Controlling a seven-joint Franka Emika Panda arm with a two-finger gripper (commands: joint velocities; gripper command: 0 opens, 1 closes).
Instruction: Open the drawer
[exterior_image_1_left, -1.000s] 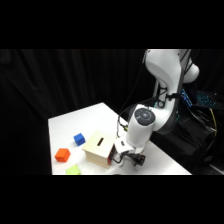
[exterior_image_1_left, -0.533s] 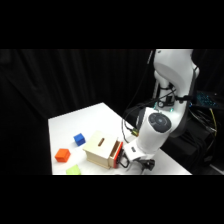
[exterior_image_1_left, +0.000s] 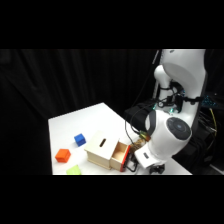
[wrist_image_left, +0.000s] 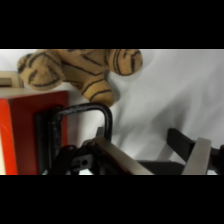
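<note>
On the white table (exterior_image_1_left: 95, 117) sit an orange block (exterior_image_1_left: 62, 155), a green block (exterior_image_1_left: 74, 170) and a blue block (exterior_image_1_left: 79, 139); right of them the wooden box (exterior_image_1_left: 101, 149) has its drawer (exterior_image_1_left: 121, 154) pulled out, the gripper (exterior_image_1_left: 134, 163) at its handle (wrist_image_left: 95, 112), finger spread unclear, a striped plush toy (wrist_image_left: 82, 70) behind

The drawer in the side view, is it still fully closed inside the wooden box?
No, the drawer sticks out of the wooden box toward the gripper, showing its light wooden side.
</note>
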